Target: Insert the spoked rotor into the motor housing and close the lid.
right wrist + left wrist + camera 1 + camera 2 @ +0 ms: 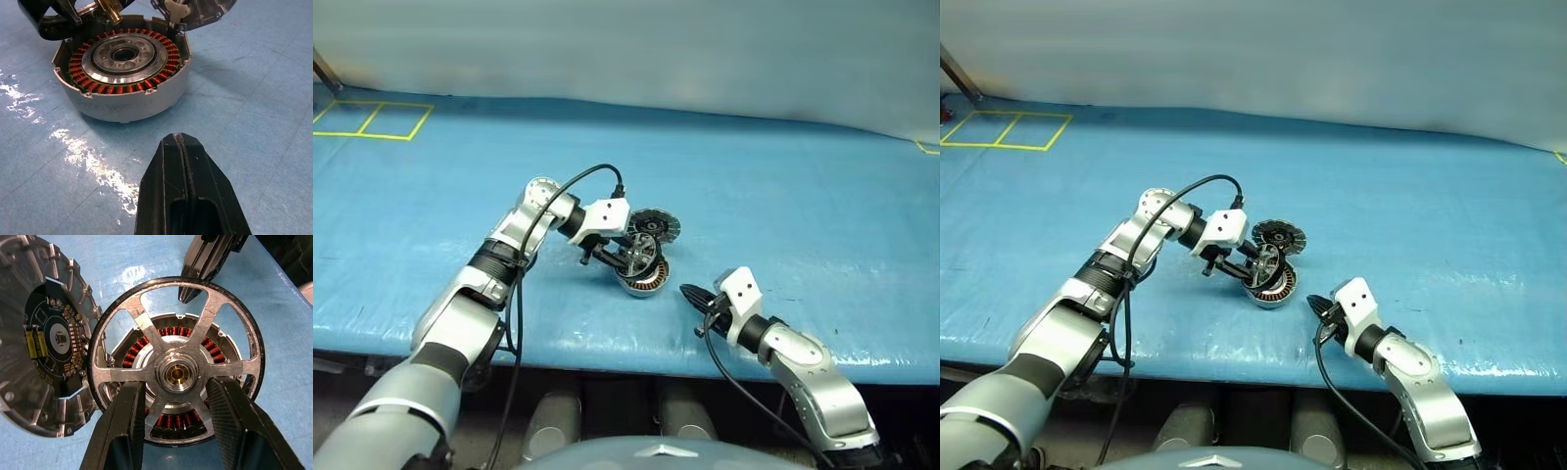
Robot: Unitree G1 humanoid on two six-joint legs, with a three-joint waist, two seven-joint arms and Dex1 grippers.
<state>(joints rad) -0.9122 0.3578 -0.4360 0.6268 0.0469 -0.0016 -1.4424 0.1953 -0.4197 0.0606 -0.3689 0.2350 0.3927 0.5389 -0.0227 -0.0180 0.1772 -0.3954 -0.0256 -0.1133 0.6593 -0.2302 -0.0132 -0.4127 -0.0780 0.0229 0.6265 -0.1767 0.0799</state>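
**Left gripper has rotor over housing, not seated yet**

Left gripper (171, 423) is clamped on the spoked rotor (175, 374), one black finger on either side of the silver hub, pinching across the spokes. The rotor hangs edge-tilted just above the motor housing (124, 73); through the spoke gaps the copper windings show directly behind it, so it is roughly lined up but not inside the cup. Insertion is under way, not done.

The housing sits open-side-up on the blue table cover (783, 196), windings and dark centre exposed. The lid (41, 340) stands tilted just beside the housing on its far side, its rim close to the rotor's, inner face with the dark round board toward the rotor; lid closing not started.

Right gripper (188, 186) is pressed shut with nothing in it, resting low over the table near the housing, pointing at it, apart from it.

Judgement: remaining steps are levelling and dropping the rotor onto the centre, then fitting the lid.
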